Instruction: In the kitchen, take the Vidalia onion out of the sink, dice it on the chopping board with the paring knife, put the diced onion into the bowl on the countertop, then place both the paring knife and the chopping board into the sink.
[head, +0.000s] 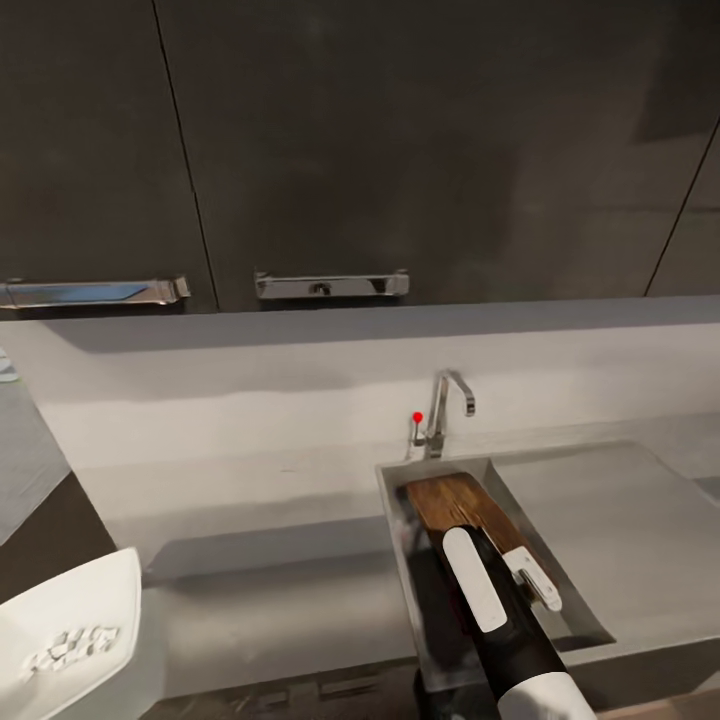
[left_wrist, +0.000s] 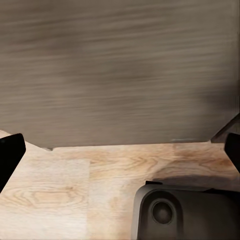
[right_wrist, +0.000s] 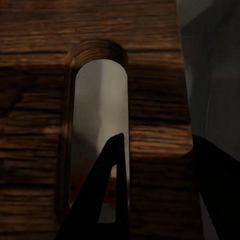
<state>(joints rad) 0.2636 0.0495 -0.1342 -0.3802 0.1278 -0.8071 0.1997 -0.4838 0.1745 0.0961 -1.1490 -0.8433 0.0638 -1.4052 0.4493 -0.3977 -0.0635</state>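
Head view: you are looking down at the counter (head: 250, 600) under dark wall cabinets, with the sink (head: 400, 560) right of centre.
Sink: its faucet (head: 445, 410) rises at the far rim, with a small red knob (head: 417, 417) beside it.
Chopping board: the chopping board (head: 455, 500) sits inside the sink, tilted, its far end toward the faucet and its near end hidden under your right arm (head: 500, 620).
Right pincer: your right pincer (right_wrist: 155, 200) is clenched on the chopping board; in the right wrist view one dark finger (right_wrist: 107, 190) pokes through the board's handle slot and the other finger lies along the board's outer edge, with the wood between them.
Handle slot: through it you see the grey steel of the basin, and low in the slot a reddish patch that I cannot identify.
Bowl: the bowl (head: 70, 600) stands at the near left of the counter, well apart from the sink, cut off by the picture's edge.
Onion: the diced onion (head: 70, 645) lies in the bowl as small pale bits.
Left pincer: in the left wrist view your left pincer (left_wrist: 120, 150) is released, its two dark fingertips (left_wrist: 10, 155) set wide apart at the picture's edges, nothing between them.
Left wrist surroundings: a grey-brown cabinet front (left_wrist: 120, 70) above a light wooden floor (left_wrist: 75, 185), with a dark rounded part of the robot (left_wrist: 185, 212) near the camera.
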